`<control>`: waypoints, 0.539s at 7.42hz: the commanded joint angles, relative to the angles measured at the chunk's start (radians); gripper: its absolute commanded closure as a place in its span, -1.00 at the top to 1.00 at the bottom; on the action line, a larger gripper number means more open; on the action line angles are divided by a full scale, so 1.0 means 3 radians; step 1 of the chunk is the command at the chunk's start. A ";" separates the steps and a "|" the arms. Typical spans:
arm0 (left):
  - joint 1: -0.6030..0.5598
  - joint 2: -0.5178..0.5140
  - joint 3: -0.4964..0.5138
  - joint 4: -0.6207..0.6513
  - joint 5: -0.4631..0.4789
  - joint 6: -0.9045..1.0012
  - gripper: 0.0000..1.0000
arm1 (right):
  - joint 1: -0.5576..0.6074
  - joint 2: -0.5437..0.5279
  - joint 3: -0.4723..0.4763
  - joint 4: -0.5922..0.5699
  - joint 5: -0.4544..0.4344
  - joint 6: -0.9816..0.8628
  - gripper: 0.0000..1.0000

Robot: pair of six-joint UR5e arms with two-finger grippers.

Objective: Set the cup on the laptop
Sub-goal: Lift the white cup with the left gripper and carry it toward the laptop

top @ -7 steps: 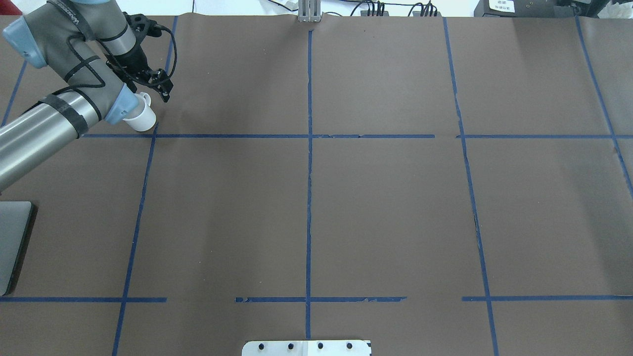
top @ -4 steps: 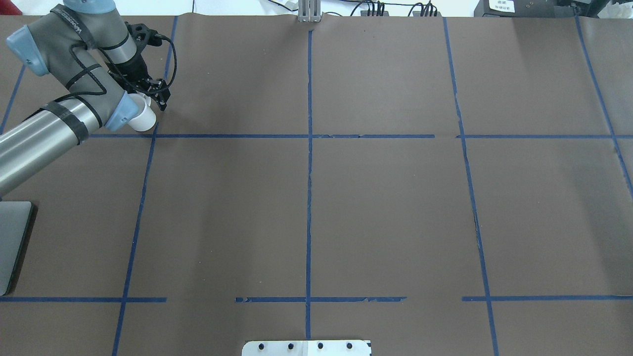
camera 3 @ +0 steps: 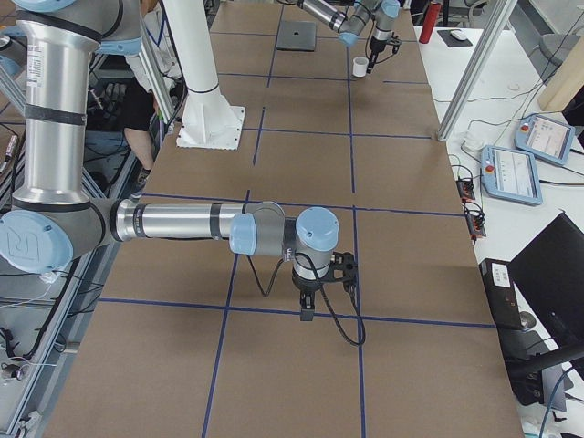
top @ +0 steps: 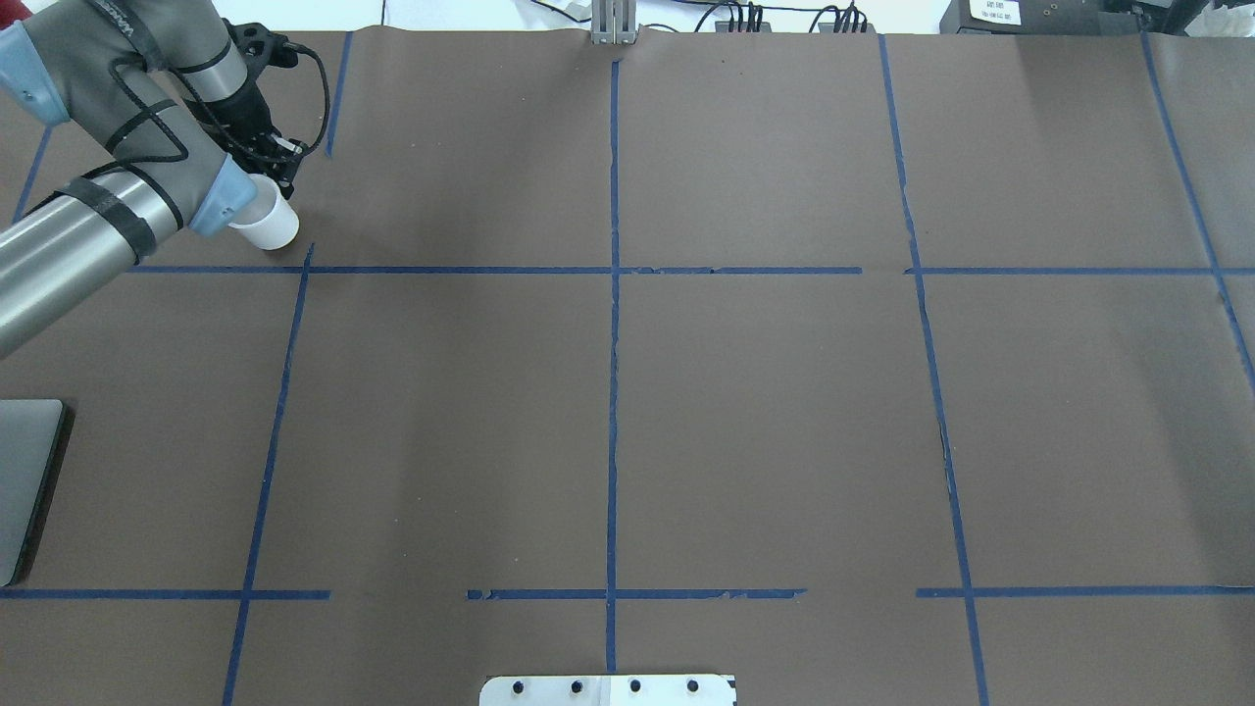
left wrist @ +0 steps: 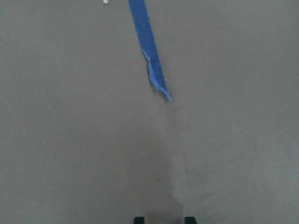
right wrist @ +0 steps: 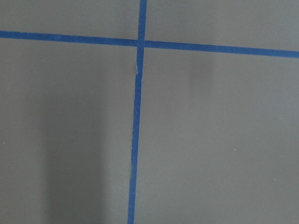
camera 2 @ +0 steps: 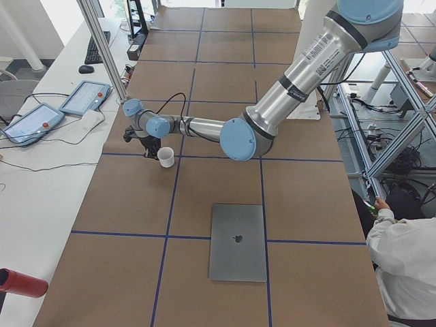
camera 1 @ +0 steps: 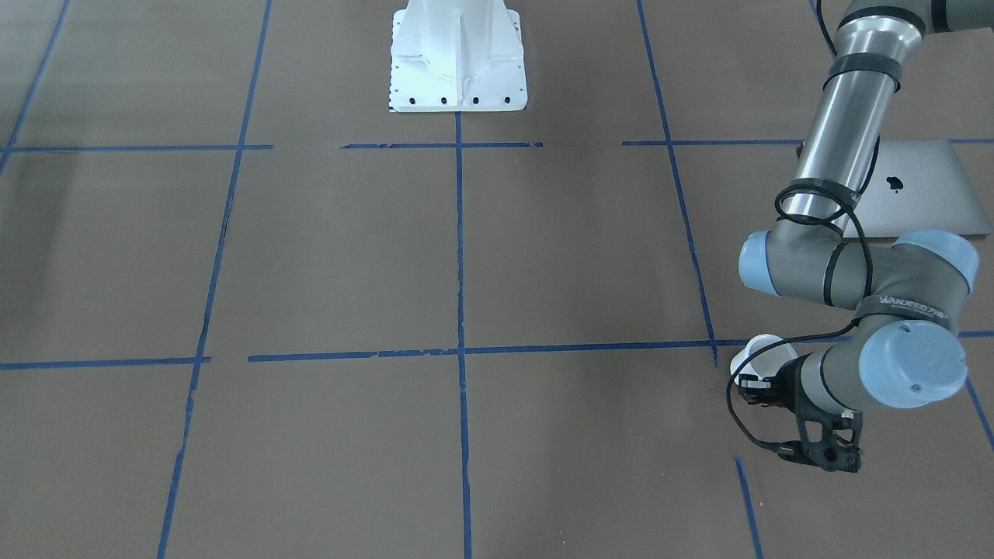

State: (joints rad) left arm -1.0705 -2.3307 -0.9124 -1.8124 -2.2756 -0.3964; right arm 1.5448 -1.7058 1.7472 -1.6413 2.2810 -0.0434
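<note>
Laptop point(camera 1: 932, 194): shut and flat on the worktop point(top: 765, 412), nearest my base on my left, well apart from the cup
Right tool point(camera 3: 307, 310): hangs over bare worktop far off to my right; I cannot tell whether it is wide or closed
Cup point(top: 273, 227): upright beyond the laptop, beside a blue tape point(top: 441, 270) line; I judge it light, stiff, smooth and easily tipped, best pinched across the wall below the rim
Left tool point(left wrist: 164, 220): at the cup, fingertips point(left wrist: 139, 220) slightly apart, the cup's wall pinched between them
</note>
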 commanded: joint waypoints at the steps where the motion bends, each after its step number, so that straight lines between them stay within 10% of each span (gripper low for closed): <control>1: -0.0326 0.0042 -0.0240 0.0490 -0.0008 0.0002 -1.00 | 0.0000 0.0000 0.0000 0.0000 0.0000 0.0002 1.00; 4: -0.0659 0.0695 -0.1337 0.1370 -0.0008 0.0526 -1.00 | 0.0000 0.0000 0.0000 0.0000 -0.0005 0.0002 1.00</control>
State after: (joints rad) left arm -1.2275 -2.2120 -1.1727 -1.5083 -2.2785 -0.3234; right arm 1.5447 -1.7058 1.7472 -1.6414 2.2808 -0.0434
